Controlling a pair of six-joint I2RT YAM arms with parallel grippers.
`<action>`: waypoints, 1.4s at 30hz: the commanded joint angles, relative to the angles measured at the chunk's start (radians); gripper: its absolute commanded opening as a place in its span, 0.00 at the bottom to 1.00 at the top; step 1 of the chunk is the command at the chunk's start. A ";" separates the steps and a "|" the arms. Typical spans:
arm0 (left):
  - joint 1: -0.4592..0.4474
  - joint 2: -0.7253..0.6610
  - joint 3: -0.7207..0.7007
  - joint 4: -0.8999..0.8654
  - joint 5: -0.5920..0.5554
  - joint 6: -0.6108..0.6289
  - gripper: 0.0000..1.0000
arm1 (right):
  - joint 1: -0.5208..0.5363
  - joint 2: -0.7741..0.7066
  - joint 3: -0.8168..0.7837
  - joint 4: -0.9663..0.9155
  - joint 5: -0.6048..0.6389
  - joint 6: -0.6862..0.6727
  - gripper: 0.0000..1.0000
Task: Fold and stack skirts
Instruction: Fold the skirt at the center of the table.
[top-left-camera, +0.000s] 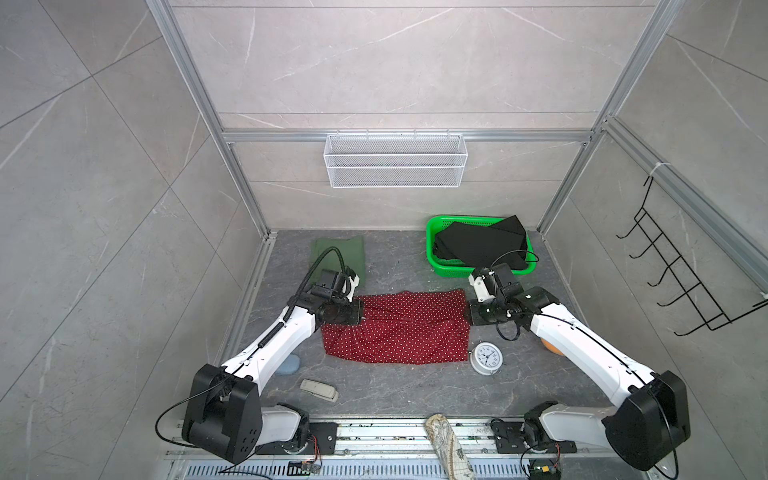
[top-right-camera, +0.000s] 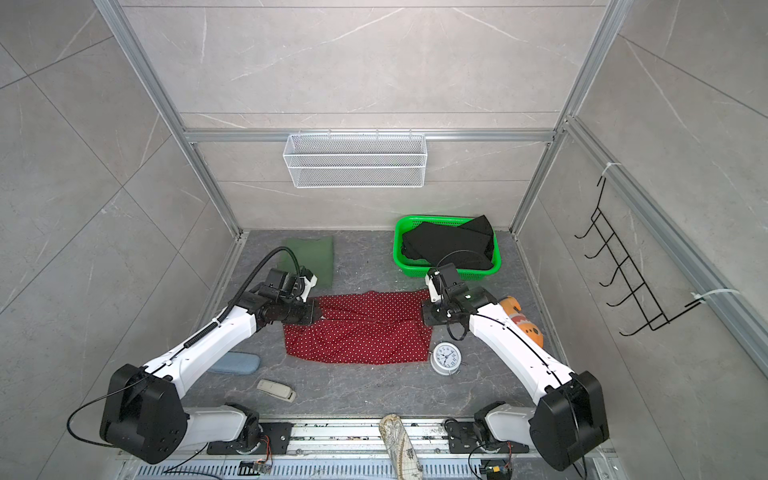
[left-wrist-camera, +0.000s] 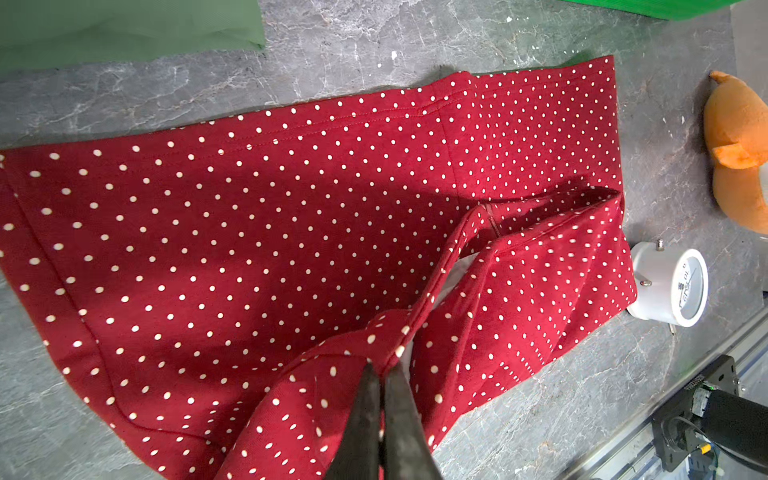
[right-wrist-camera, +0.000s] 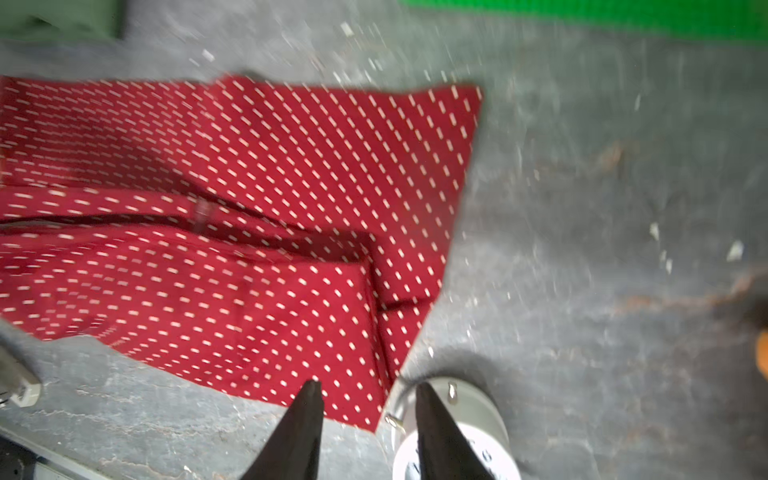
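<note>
Holding black skirt (top-left-camera: 478, 245), basket (top-left-camera: 430, 249) sits; left pincer (left-wrist-camera: 380, 370) pinches red skirt (left-wrist-camera: 291, 232), right pincer (right-wrist-camera: 368, 386) gapes.

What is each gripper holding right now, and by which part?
The left gripper pinches a bunched edge of the red white-dotted cloth skirt between shut fingers. The right gripper is open, holding nothing.

the red polka-dot skirt (top-left-camera: 395, 328) lies spread in the middle, partly folded over itself. the olive green skirt (top-left-camera: 338, 253) lies folded flat, far left. the black skirt (top-left-camera: 478, 245) sits loosely heaped in the green basket (top-left-camera: 431, 245).
</note>
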 joint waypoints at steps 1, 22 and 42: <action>-0.003 -0.004 0.027 0.026 0.021 0.025 0.00 | 0.083 -0.021 0.023 0.133 -0.031 -0.129 0.42; -0.008 -0.038 0.015 0.019 0.025 0.001 0.00 | 0.452 0.405 0.178 0.640 -0.185 -0.382 0.50; -0.009 -0.041 0.022 0.010 0.025 -0.001 0.00 | 0.478 0.587 0.287 0.652 -0.208 -0.225 0.33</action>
